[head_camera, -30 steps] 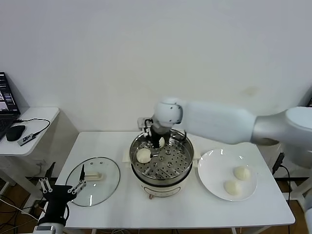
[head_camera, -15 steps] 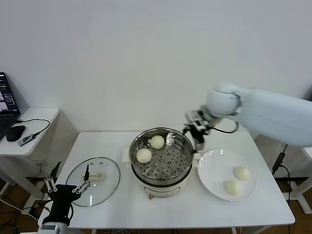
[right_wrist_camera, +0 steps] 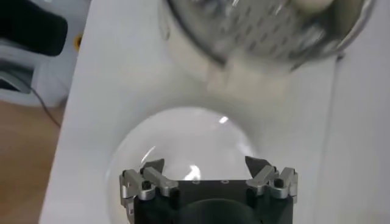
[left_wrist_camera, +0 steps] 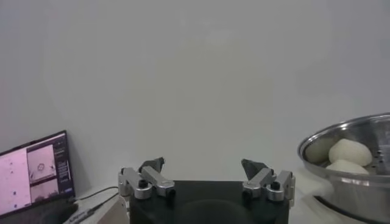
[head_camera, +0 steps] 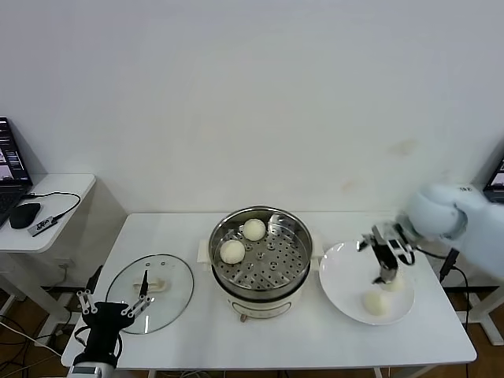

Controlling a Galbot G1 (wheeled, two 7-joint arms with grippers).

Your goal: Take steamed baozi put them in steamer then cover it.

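White wall behind, white table [head_camera: 197, 339] in front, small side desk off to the robot's left with a laptop [head_camera: 9, 161] and a mouse [head_camera: 25, 213].

Right gripper [head_camera: 385, 253] over the white plate [head_camera: 339, 276], jaws spread wide, nothing between them. Two steamed baozi [head_camera: 377, 302] on the plate: one just below the fingertips and partly hidden by them, contact impossible to judge; the other a little nearer the robot than the gripper, clear of it. Right wrist view: fingers [right_wrist_camera: 149, 171] apart over the plate [right_wrist_camera: 183, 140], pot blurred beyond.

Steamer [head_camera: 261, 256] to the left of the right gripper, next to the plate, uncovered. Two more buns on the perforated tray, left half of the pot, close together: one [head_camera: 253, 229] by the back wall, one [head_camera: 231, 251] nearer the front.

Left gripper [head_camera: 113, 309] raised at the table's near-left edge, jaws open and empty, parked. Cover [head_camera: 150, 291] flat on the table just ahead of it, cream handle [head_camera: 153, 284] up, close beside the pot. One finger [head_camera: 144, 283] overlaps the glass in the head view; not touching it. Left wrist view: both fingers [left_wrist_camera: 148, 179] apart, steamer [left_wrist_camera: 347, 164] with two buns [left_wrist_camera: 348, 150] off to one side, laptop screen [left_wrist_camera: 36, 173] on the other.
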